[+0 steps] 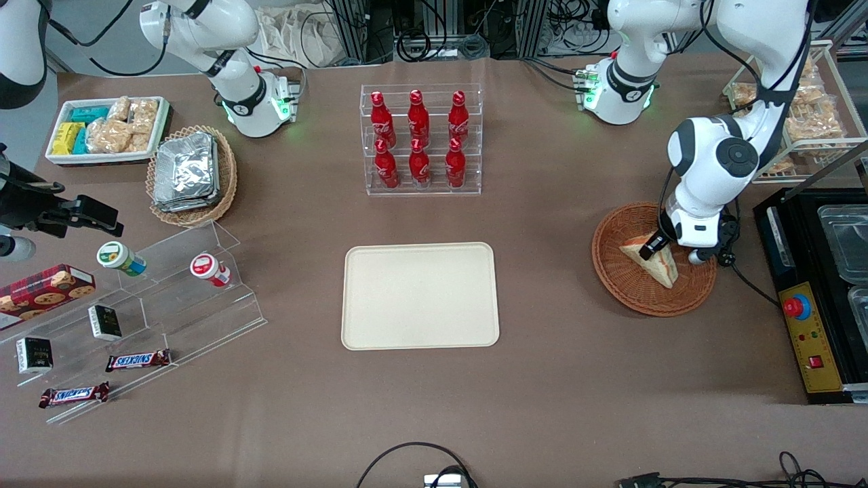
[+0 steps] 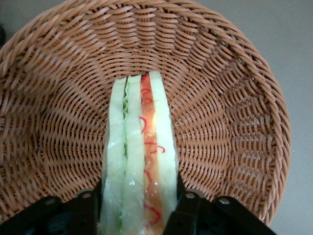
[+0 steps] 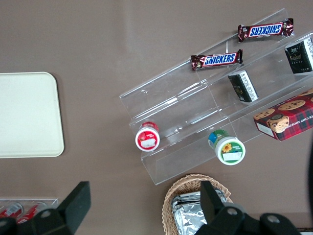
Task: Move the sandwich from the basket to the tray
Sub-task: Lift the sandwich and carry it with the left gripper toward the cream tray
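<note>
The sandwich [image 1: 656, 263], a pale bread wedge with red and green filling on its edge, lies in the round reddish-brown wicker basket [image 1: 620, 285] toward the working arm's end of the table. My left gripper [image 1: 655, 247] is down inside the basket. In the left wrist view its black fingers [image 2: 188, 203] press against both bread faces of the sandwich [image 2: 139, 142], which stands on edge on the woven basket floor [image 2: 234, 98]. The gripper [image 2: 139, 198] is shut on the sandwich. The cream tray [image 1: 420, 296] lies flat mid-table with nothing on it, beside the basket.
A clear rack of red bottles [image 1: 420, 139] stands farther from the front camera than the tray. A black control box [image 1: 814, 305] sits beside the basket at the table's edge. Acrylic steps with snacks [image 1: 169, 298], a foil-packet basket [image 1: 193, 175] and a white snack bin [image 1: 108, 129] lie toward the parked arm's end.
</note>
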Controlling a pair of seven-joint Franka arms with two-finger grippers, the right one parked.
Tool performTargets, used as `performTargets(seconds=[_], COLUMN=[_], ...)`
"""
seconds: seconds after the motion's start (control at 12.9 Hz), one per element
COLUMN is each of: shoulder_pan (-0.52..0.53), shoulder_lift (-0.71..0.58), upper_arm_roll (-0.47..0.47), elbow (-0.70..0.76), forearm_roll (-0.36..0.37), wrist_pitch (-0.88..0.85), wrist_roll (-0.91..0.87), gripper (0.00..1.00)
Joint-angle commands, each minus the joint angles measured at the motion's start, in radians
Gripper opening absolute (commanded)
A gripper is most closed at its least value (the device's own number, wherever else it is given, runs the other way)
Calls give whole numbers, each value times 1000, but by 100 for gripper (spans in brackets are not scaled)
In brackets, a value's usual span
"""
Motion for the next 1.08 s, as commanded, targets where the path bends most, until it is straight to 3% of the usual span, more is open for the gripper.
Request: performTargets(seconds=[0.0,0.31,0.62,1.01], shoulder_pan=[-7,-11,-11,-13], shoulder_lift=[-39,-143,-166,-116], upper_arm_roll=[-4,-44,-164,-308], elbow=[-17,20,153,285], forearm_roll=[-2,22,143,143], wrist_pitch=[12,-149,-335,-396], wrist_roll=[-22,-3,3,75], gripper=[22,22,22,21])
